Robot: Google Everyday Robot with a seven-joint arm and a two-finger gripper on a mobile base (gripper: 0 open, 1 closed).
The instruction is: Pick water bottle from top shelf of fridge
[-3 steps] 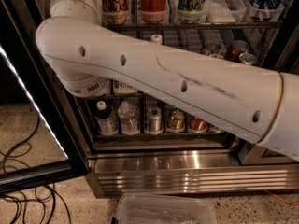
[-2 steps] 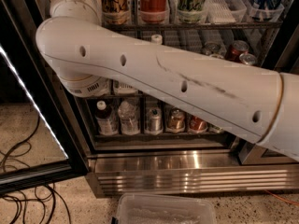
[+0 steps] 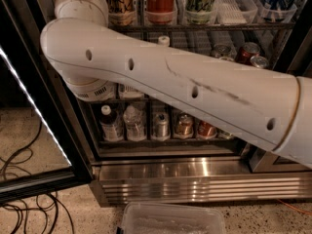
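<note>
Plastic, white, smooth and scuffed with dark streaks, sheathes the robot arm (image 3: pixel 195 91), a thick tube dotted with small round holes. It runs from the right edge to a rounded, ribbed elbow at the upper left, then turns up past the top edge. The gripper is out of frame beyond that edge, so its state cannot be told.

Behind the arm stands the fridge (image 3: pixel 73 130), black-framed, with a ribbed stainless-steel base (image 3: pixel 195 179) that catches a bright glare. Its top shelf (image 3: pixel 234 27), a dark wire rack with white slotted dividers, runs along the top of the frame. Only the lower halves of labelled drink cans show on it, among them a red cola can (image 3: pixel 161 1). The water bottle cannot be picked out among them. A white screw cap (image 3: pixel 164 40) pokes up just above the arm in the rack below, its body hidden. I cannot tell whether it is that bottle.

On the lowest rack stand a dark bottle (image 3: pixel 111 125), a crinkled clear bottle (image 3: pixel 135 125) and a row of metal cans (image 3: pixel 184 126). A clear plastic bin (image 3: pixel 170 221) sits on the speckled floor at the bottom centre, and black cables (image 3: pixel 19 189) loop at the lower left.

Compared with the frame a moment earlier, the arm has shifted slightly to the right, while everything on the shelves sits in the same places.
</note>
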